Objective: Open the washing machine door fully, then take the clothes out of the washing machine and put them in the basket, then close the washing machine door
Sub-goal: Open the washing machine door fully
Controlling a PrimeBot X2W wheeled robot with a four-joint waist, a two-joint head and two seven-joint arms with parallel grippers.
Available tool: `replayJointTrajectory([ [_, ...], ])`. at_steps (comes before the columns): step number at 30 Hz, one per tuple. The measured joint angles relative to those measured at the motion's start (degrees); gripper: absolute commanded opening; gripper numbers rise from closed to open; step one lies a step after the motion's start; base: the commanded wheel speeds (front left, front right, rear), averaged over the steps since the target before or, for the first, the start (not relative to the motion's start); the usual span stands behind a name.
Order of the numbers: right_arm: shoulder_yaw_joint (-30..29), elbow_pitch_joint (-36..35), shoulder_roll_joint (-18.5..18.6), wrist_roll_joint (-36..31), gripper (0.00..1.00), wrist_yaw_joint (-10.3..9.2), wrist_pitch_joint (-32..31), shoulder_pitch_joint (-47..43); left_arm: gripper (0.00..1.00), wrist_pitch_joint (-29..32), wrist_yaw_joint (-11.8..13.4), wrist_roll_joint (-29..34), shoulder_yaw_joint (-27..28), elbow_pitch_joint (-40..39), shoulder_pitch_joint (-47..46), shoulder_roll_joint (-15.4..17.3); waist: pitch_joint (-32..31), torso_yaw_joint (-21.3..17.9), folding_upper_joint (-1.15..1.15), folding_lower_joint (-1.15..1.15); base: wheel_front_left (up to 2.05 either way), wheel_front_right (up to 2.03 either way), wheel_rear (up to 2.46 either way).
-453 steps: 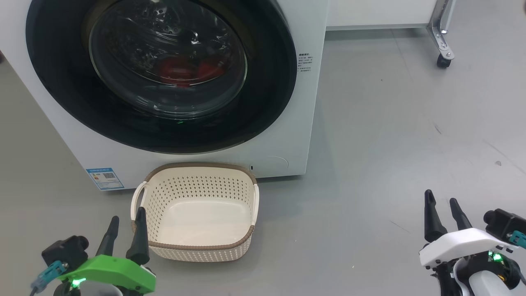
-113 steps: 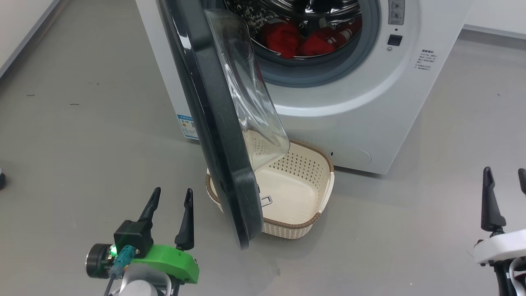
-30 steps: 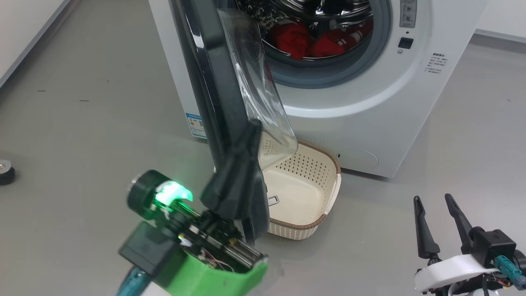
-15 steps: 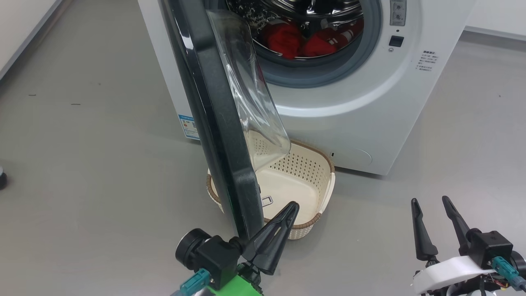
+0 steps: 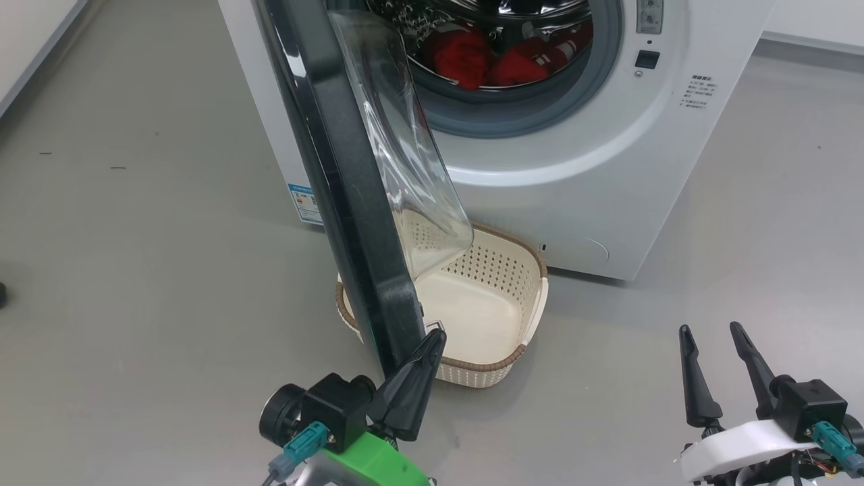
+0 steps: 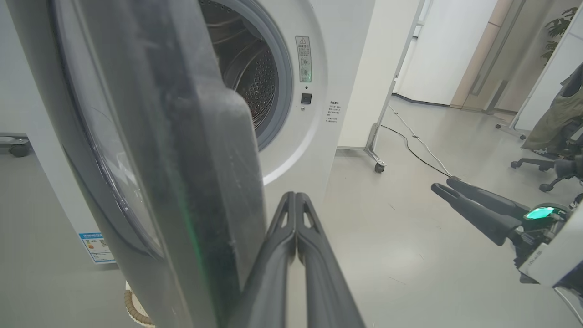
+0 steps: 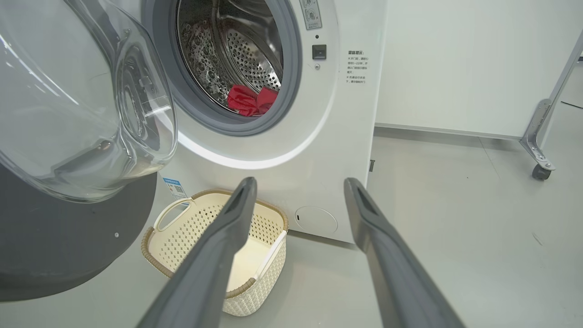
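Pressed flat together, the two long dark fingers [image 6: 273, 255] of the left gripper [image 5: 433, 339] grip nothing. Their tips sit just beside the lower free edge of the washing machine door [image 5: 337, 169], a large round door with a wide glossy black rim and a bulging clear glass bowl [image 5: 405, 169] (touching or not, I cannot tell). Fingers of the right gripper [image 5: 710, 329] stand wide apart and empty, low on the robot's right, well apart from the door.

The door stands partly open, nearly edge-on to the head camera. Its bowl hangs over the left part of the small cream plastic basket [image 5: 493, 270] with perforated sides and a brown woven-look rim. That basket sits on the grey floor [image 5: 135, 236] just before the big white front-loading washing machine [image 5: 574, 189]. Two bright red soft clothes [image 5: 472, 61] lie bunched low in the perforated steel drum [image 7: 246, 54], behind the grey rubber gasket [image 5: 526, 118].

The right wrist view looks at the door's inner side and shows one loop handle [image 7: 165, 213] of the basket, which the door covers in the head view. The left wrist view gives the door's outer face and thick edge, with the right gripper off to one side.
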State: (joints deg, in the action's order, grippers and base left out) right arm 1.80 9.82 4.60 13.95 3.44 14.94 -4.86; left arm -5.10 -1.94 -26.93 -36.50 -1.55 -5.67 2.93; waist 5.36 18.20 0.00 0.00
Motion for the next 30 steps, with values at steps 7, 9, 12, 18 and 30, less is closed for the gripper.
replayJointTrajectory([
  [7, -0.63, 0.09, -0.19, -0.08, 1.0, 0.03, 0.0, 0.19, 0.0, -0.01, 0.65, -0.13, 0.59, 1.3, -0.16, -0.02, 0.44, 0.24, 0.0, 0.0, 0.0, 0.0, 0.0],
  [9, -0.73, 0.1, -0.25, -0.16, 1.0, 0.03, 0.0, 0.33, 0.0, -0.15, 0.8, -0.14, 0.93, 1.55, -0.2, -0.03, 0.59, 0.34, 0.0, 0.0, 0.0, 0.0, 0.0],
  [12, -0.91, 0.11, -0.34, -0.35, 1.0, 0.24, 0.0, 0.63, 0.0, -0.52, 1.15, -0.14, 1.23, 2.03, -0.25, -0.03, 0.81, 0.51, 0.0, 0.0, 0.0, 0.0, 0.0],
  [18, -1.72, 0.31, -0.55, -0.4, 1.0, 0.54, 0.0, 0.88, 0.0, -1.02, 1.25, -0.14, 1.16, 2.77, -0.31, -0.05, 1.17, 0.95, 0.0, 0.0, 0.0, 0.0, 0.0],
  [30, -3.38, 0.32, -0.59, -0.45, 1.0, 0.63, 0.0, 0.89, 0.0, -2.61, 2.68, -0.13, 0.86, 2.92, -0.3, -0.27, 1.72, 3.43, 0.0, 0.0, 0.0, 0.0, 0.0],
])
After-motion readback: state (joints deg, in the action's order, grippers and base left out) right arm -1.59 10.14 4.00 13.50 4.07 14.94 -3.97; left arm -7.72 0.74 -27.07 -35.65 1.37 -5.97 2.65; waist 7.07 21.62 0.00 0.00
